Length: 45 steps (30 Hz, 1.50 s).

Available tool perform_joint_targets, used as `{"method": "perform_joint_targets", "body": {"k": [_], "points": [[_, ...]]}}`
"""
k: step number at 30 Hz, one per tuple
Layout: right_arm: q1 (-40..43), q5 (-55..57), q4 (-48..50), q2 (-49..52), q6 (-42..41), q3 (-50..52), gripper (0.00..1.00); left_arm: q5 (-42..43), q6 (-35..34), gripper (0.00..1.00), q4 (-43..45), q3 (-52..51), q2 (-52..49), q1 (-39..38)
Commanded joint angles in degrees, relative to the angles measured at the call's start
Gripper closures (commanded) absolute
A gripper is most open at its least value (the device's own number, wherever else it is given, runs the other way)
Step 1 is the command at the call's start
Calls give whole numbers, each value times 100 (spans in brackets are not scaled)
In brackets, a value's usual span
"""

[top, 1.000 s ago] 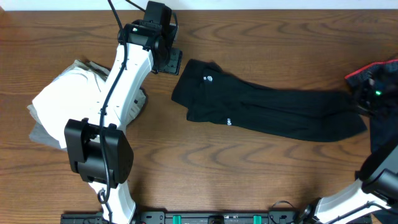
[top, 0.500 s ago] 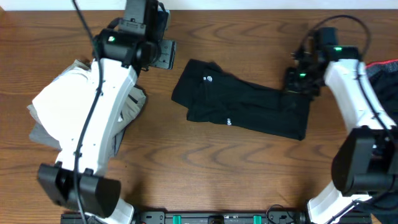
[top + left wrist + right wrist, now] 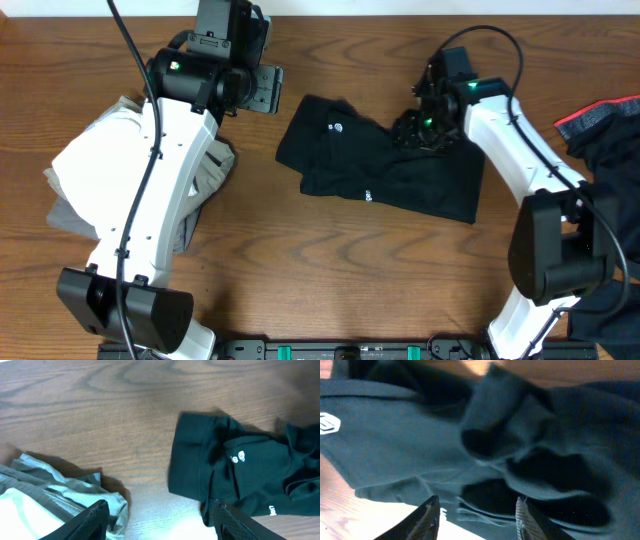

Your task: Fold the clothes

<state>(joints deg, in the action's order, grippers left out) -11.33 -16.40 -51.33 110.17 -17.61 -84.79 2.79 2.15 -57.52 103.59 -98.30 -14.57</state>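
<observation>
Overhead, left arm (image 3: 150, 200) over white-grey pile (image 3: 85, 165), red-edged heap (image 3: 600, 125) far right

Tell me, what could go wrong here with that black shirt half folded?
The right tool sits with fingers apart, close over bunched cloth of the black T-shirt; lifting away might snag it and undo the fold.
That folded-over part looks lumpy, so later folds could come out crooked.
The left arm reaches across the white and grey pile; a low swing might disturb it.
</observation>
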Motion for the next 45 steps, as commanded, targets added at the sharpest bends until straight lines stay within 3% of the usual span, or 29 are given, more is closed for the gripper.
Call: {"method": "perform_joint_targets", "body": {"k": [1, 4, 6, 10, 16, 20, 27, 31, 37, 45], "points": [[490, 256, -160, -398, 140, -50, 63, -31, -28, 32, -118, 87, -9, 4], [1014, 439, -376, -404, 138, -44, 90, -31, -31, 32, -184, 87, -13, 4], [1325, 367, -413, -343, 138, 31, 99, -31, -31, 31, -188, 87, -13, 4], [1504, 125, -256, -210, 133, 407, 99, -31, -28, 32, -181, 87, -13, 4], [1104, -151, 649, -107, -321, 1351, 99, -31, -28, 32, -181, 87, -13, 4], [603, -918, 1386, -107, -313, 1749, 99, -33, -28, 31, -181, 87, -13, 4], [-173, -2420, 1707, -234, 140, 1751, 98, -92, 120, 32, -179, 87, -13, 4], [-63, -2050, 1681, -562, 374, 1733, 99, -94, 120, 31, -184, 87, -13, 4], [1027, -586, 1683, -1082, -101, 1733, 99, -92, 120, 31, -181, 87, -13, 15], [1593, -387, 1827, -581, -505, 1742, 99, -92, 120, 31, -179, 87, -13, 15]]}}
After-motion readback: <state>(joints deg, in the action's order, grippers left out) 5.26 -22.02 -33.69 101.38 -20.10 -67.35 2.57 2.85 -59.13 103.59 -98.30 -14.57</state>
